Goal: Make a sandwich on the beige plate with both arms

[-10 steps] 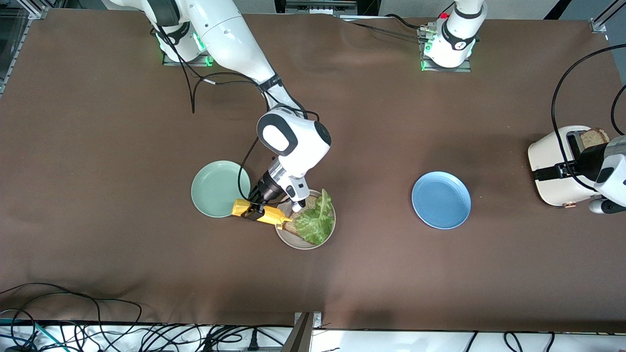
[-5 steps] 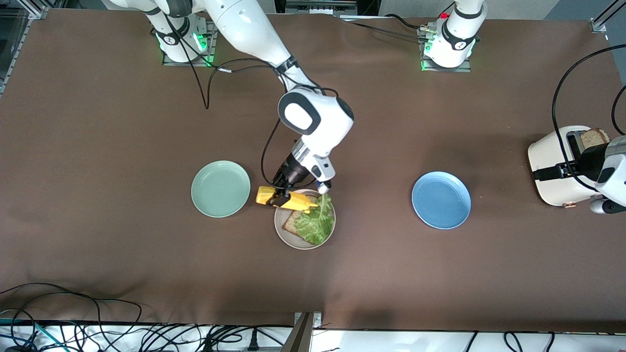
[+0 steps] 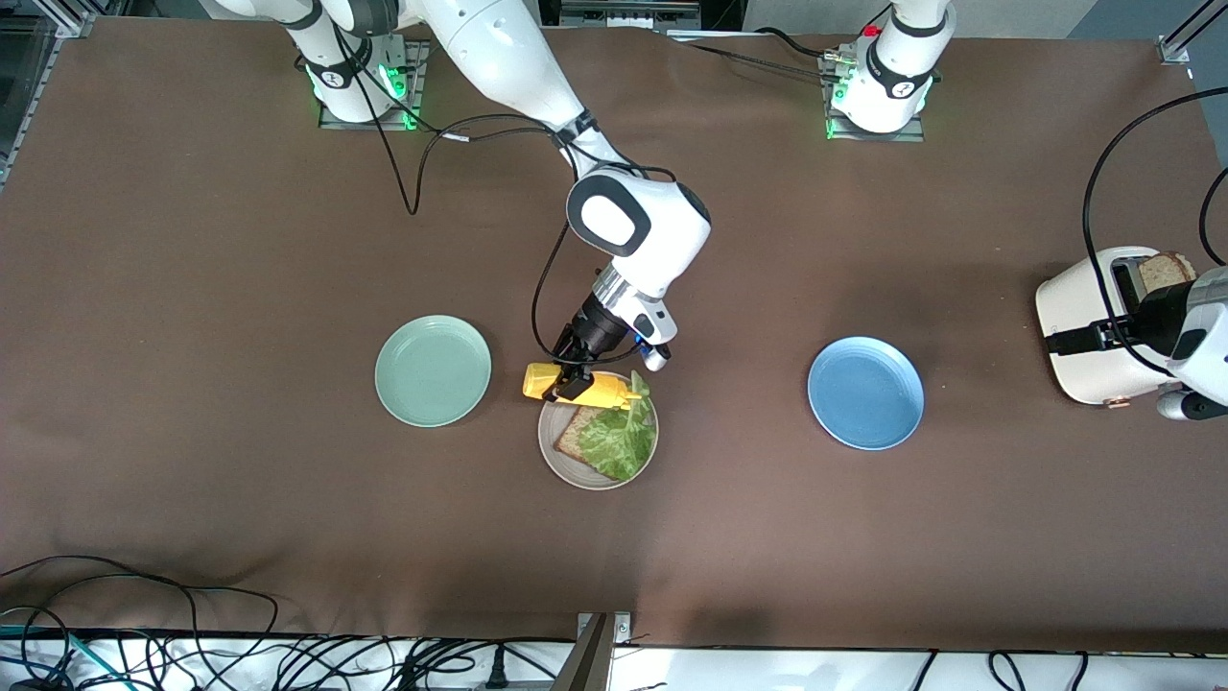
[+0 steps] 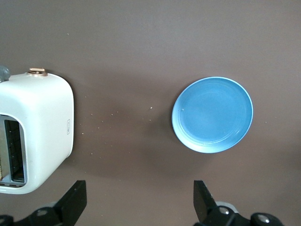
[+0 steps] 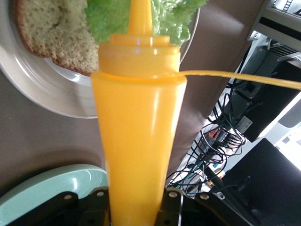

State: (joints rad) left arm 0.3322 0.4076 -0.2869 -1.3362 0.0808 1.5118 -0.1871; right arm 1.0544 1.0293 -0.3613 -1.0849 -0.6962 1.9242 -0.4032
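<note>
Over beige plate (image 3: 552,451): right pincer (image 3: 568,382) clamps yellow bottle (image 5: 136,127).

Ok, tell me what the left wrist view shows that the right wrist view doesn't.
Only the left wrist view: the blue plate, the white toaster and the open left gripper. Only the right wrist view: the yellow squeeze bottle gripped by the right gripper, the bread slice and lettuce on the beige plate, and the mint green plate. Both show the brown table.
</note>
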